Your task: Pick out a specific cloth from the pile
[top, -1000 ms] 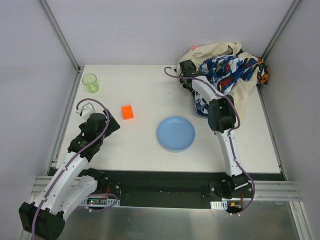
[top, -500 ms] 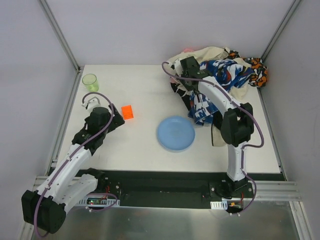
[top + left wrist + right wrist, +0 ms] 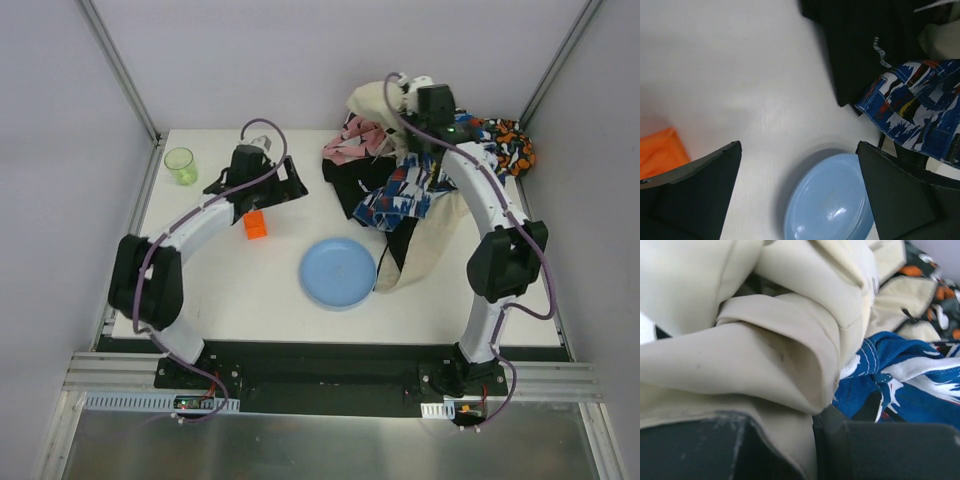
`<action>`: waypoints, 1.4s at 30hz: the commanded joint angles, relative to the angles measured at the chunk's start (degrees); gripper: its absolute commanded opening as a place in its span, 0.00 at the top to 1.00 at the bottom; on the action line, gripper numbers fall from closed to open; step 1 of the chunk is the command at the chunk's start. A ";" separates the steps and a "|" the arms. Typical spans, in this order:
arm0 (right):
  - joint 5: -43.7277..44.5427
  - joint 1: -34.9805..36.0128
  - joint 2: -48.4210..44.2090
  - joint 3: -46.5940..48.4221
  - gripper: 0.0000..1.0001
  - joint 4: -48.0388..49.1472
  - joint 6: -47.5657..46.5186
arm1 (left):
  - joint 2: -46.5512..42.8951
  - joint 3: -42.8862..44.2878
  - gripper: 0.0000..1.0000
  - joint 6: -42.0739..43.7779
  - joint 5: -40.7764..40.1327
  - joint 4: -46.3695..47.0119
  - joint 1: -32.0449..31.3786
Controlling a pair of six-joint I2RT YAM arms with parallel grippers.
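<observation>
ok so the pink-and-white cloth (image 3: 352,140) sits in the upper middle of the top view, on the left edge of the pile (image 3: 395,175). It's draped partly over some black fabric (image 3: 860,45) and nothing is gripping it. The right fingers (image 3: 690,450) are buried in the top of the heap, pressed together on a fold of the beige cloth (image 3: 765,355), with the blue patterned cloth (image 3: 405,185) bunched right beside them. An orange-and-black spotted cloth (image 3: 510,140) is at the far right of the heap. The left fingers (image 3: 690,200) are spread wide with nothing in them, over bare table (image 3: 250,300) left of the pile. Blue plate (image 3: 338,273) is lower centre, orange block (image 3: 255,224) to its upper left, green cup (image 3: 180,165) at the upper left.
</observation>
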 commanded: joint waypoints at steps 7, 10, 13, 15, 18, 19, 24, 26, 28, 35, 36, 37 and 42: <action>-22.01 -18.53 2.00 1.12 0.99 5.50 22.91 | 31.67 31.83 0.01 -1.25 13.62 2.96 -5.89; -26.94 -20.03 5.35 1.21 0.99 5.50 24.94 | 39.50 39.47 0.01 -4.50 12.91 2.96 -7.03; -27.47 -20.03 6.76 0.07 0.99 5.67 24.59 | 46.89 46.42 0.01 -8.28 13.09 2.96 -8.17; -27.83 -20.03 6.85 -1.34 0.99 6.02 24.42 | 51.19 51.34 0.01 -10.12 13.26 2.96 -8.97; -27.83 -20.03 6.42 -3.71 0.99 6.64 23.80 | 57.26 59.60 0.01 -13.82 15.46 5.33 -10.20; -27.91 -20.03 6.50 -4.41 0.99 6.55 23.71 | 59.37 62.06 0.01 -14.52 15.20 6.03 -10.72; -26.25 -19.15 6.50 -7.05 0.99 5.94 22.92 | 64.13 69.91 0.44 -18.74 15.02 11.38 -11.78; -24.85 -18.54 6.59 -7.58 0.99 5.68 22.57 | 61.87 69.21 0.86 -18.22 16.16 12.10 -11.78; -22.30 -17.75 7.03 -7.41 0.99 5.15 21.60 | 56.34 64.94 1.00 -14.99 17.74 12.01 -11.78; -9.47 -14.49 14.57 1.89 0.99 -1.00 19.66 | 18.40 35.14 1.00 2.59 15.29 10.96 -11.78; -8.41 -14.49 16.07 3.65 0.99 -2.22 20.10 | 13.47 31.54 1.00 4.26 14.24 10.18 -11.78; -7.27 -14.32 17.30 5.15 0.99 -2.85 20.11 | 7.94 28.98 1.00 5.85 12.31 8.95 -11.78; -3.22 -13.62 21.53 8.59 0.99 -4.70 20.11 | -12.65 21.31 1.00 11.83 5.01 1.75 -11.78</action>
